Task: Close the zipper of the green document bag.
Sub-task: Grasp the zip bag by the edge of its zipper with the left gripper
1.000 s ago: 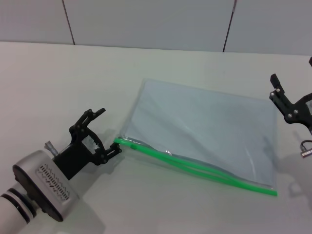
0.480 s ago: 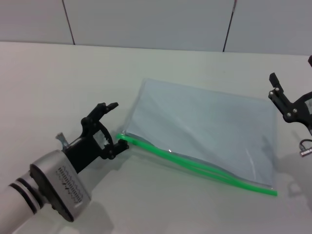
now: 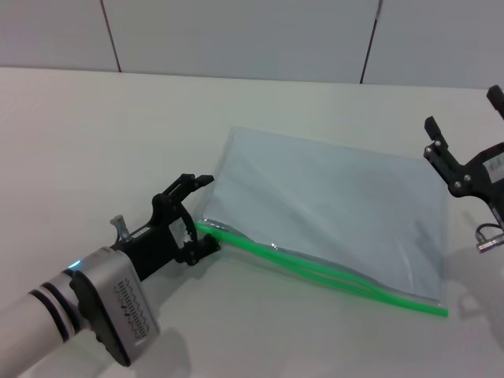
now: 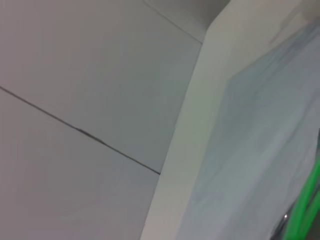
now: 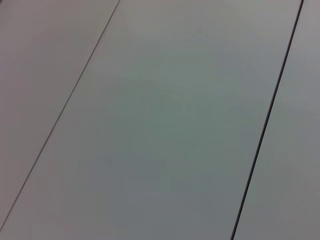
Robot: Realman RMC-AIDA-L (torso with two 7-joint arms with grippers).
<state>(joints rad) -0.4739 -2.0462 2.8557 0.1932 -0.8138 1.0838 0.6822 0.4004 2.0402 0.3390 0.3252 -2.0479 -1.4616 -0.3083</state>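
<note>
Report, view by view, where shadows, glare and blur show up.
Head view: sharp; soft shadows beside the left claw and under the green document bag; faint glints along the zipper. Left wrist view: soft overall, the bag and green strip out of focus. Right wrist view: only evenly lit wall panels, no glare.

Hidden and cut-off parts

The zipper's (image 3: pixel 315 270) slider is too small to pick out; the right gripper (image 3: pixel 465 157) beside the bag (image 3: pixel 331 205) is cropped.
</note>
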